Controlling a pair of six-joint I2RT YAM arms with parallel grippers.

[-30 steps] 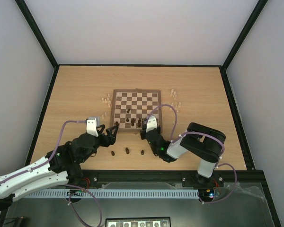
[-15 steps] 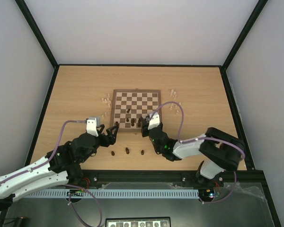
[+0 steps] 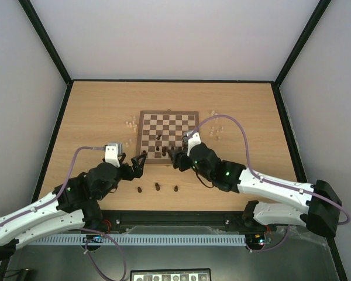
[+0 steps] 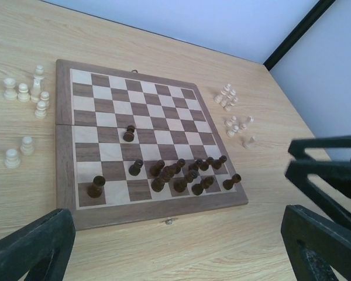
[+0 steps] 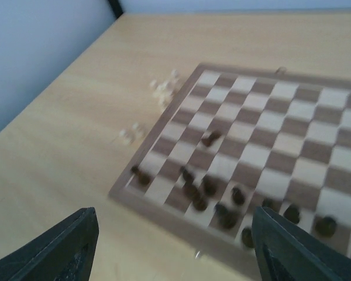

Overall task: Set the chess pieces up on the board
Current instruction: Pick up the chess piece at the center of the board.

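left gripper [image 4: 175,249]: fingers stood wide apart, empty
right gripper [image 5: 172,243]: apart, empty
dark chess pieces [image 4: 158,184]: clustered on board [image 4: 63,152] near rows

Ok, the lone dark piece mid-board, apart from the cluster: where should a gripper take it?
Probably around the neck, just under the head, coming straight down. The piece lies on its side, and the squares beside it on the board are bare, leaving room either side.
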